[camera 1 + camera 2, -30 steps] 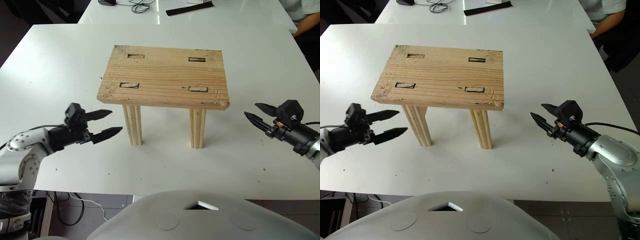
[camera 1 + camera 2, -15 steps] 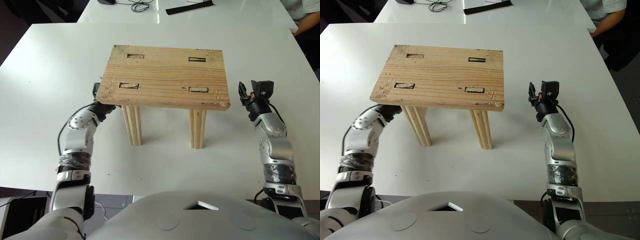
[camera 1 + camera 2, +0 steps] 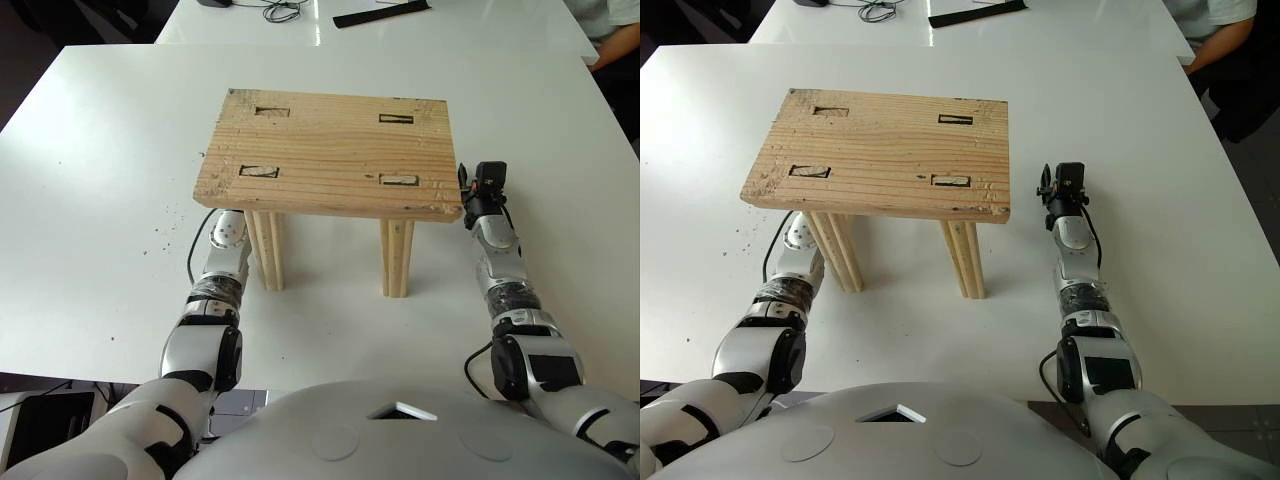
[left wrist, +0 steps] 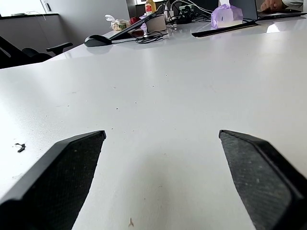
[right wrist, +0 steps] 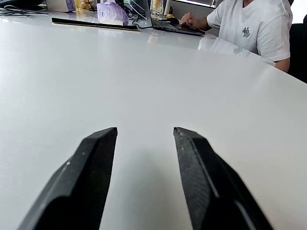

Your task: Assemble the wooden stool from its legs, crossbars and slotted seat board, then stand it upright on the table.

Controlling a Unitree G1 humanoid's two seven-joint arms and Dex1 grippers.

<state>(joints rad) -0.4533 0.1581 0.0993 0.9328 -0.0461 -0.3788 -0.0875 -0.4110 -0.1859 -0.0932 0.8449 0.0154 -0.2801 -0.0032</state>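
Two grippers, both spread and holding nothing, with the finished stool [image 3: 325,155] between them.

The wooden stool is upright on the white table [image 3: 100,150], standing on its legs [image 3: 265,250] with the seat board [image 3: 330,185] on top. The four slots [image 3: 271,112] look filled. The left gripper [image 4: 162,136] has its fingers [image 4: 62,177] wide apart, low over bare tabletop. That arm goes in under the near left corner of the seat board, so the board is right above it and the nearest leg is just to its right. The right gripper [image 5: 145,130] is also parted, though less wide. It sits just off the board's right end, with the stool immediately to its left, and I can't tell if it's touching. A computer mouse [image 4: 97,40] sits well ahead of the left gripper.
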